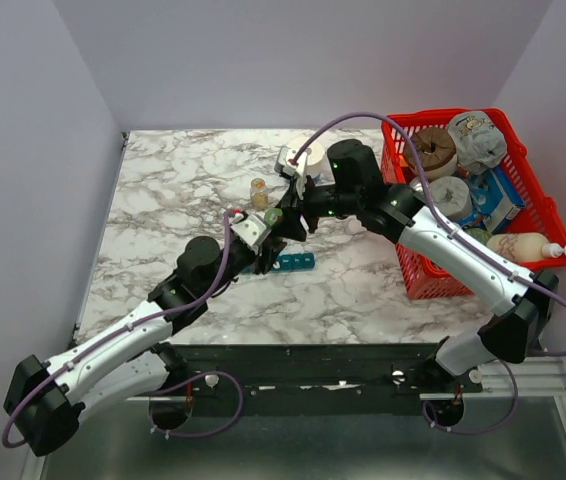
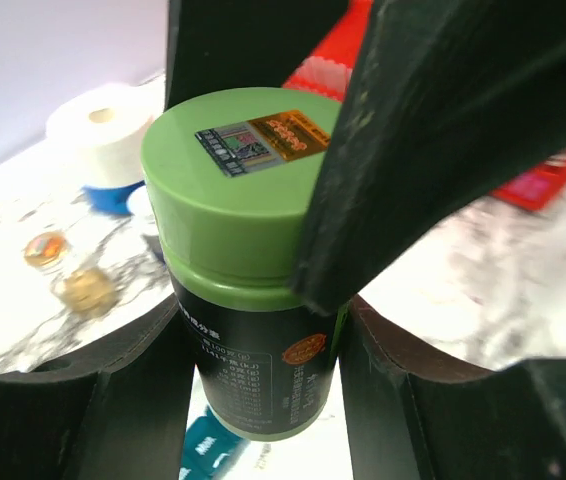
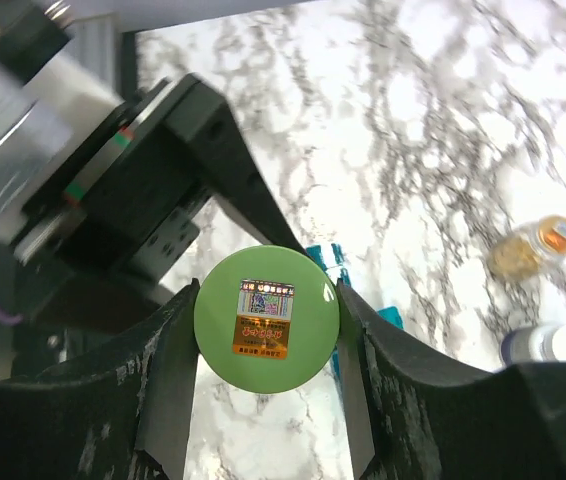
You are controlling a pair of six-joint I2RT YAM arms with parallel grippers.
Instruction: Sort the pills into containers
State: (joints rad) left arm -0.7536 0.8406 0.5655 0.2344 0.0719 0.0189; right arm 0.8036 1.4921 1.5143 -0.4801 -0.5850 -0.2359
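Left fingers [image 2: 93,430] are closed about halfway on the dark body of a green-lidded bottle [image 2: 253,330], holding it up off the counter [image 1: 163,190] near the middle of the overhead view. Right fingers [image 3: 163,380] press both sides of its lid [image 3: 266,318] from above. The teal pill organizer [image 1: 293,262] lies on the counter just below the bottle in that view. Its compartments are too small to read. No loose pill shows and the lid is on, so sorting looks unstarted. Opening, pouring and distributing all remain.
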